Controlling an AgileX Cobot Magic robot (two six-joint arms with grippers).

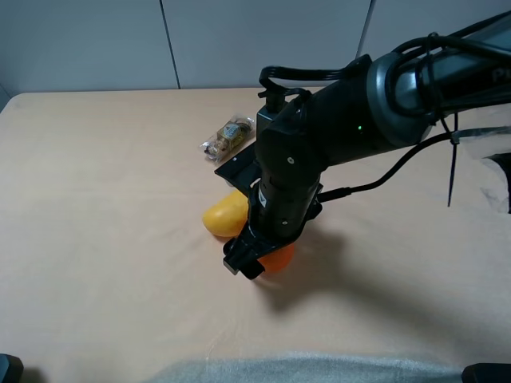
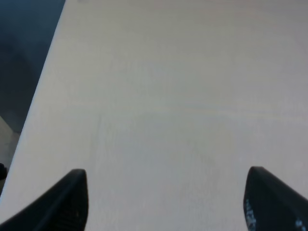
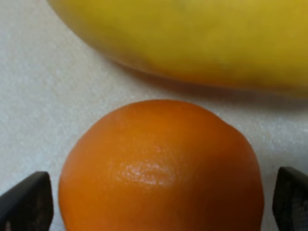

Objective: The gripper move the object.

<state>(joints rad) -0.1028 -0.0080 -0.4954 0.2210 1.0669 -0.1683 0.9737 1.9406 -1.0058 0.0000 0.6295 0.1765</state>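
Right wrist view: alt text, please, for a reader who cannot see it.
A bright orange tangerine sits between the right gripper's open black fingertips, neither visibly touching it. Just beyond lies a yellow mango-like fruit on the pale table.

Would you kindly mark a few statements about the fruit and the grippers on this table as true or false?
1. The round orange fruit lies between the open fingers of the right gripper. True.
2. The left gripper holds the oblong yellow fruit. False: the left gripper is open and holds nothing; the yellow fruit lies on the beige table.
3. A small clear-wrapped snack packet lies on the table beyond the yellow fruit. True.
4. The orange fruit sits on top of the yellow fruit. False: both rest on the table, side by side.
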